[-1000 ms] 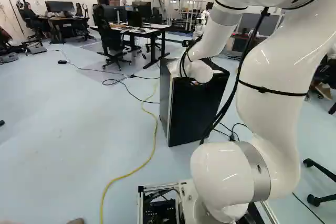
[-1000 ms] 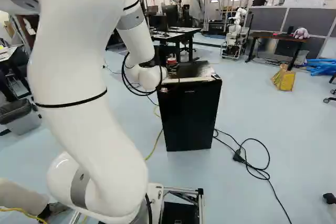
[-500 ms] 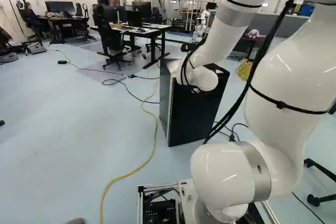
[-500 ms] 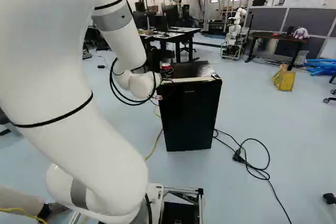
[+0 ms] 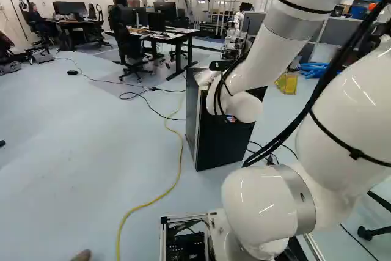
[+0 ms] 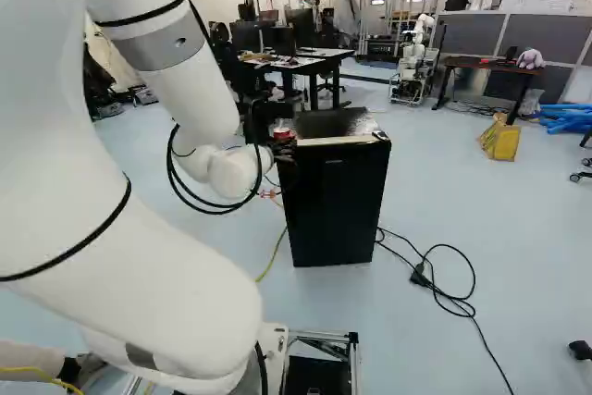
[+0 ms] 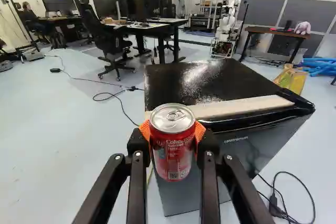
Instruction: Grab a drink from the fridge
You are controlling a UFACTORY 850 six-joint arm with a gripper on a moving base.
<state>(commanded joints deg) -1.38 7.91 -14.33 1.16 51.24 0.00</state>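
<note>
In the right base view my gripper (image 6: pixel 286 149) is partly hidden behind the wrist, by the near left edge of the black fridge (image 6: pixel 335 205). A red can (image 6: pixel 281 134) shows there beside it. The wrist view has the gripper (image 7: pixel 172 137) shut on the red can (image 7: pixel 172 153), an orange pad on each side; the can stands upright, its silver lid and tab uppermost. Beyond the can lies the fridge's glossy black top (image 7: pixel 210 80), with a pale strip along the front edge. The fridge door looks closed.
A black cable (image 6: pixel 444 289) lies on the floor beside the fridge, and a yellow cable (image 5: pixel 173 184) runs along its other side. Desks (image 5: pixel 177 35) and an office chair (image 5: pixel 127 47) stand farther back. Another robot (image 6: pixel 414 57) is in the background, near a yellow bag (image 6: pixel 502 140).
My arm has drawn back toward the base and somewhat lower, carrying the can away from over the fridge's front edge. Base and fridge have stayed where they were.
</note>
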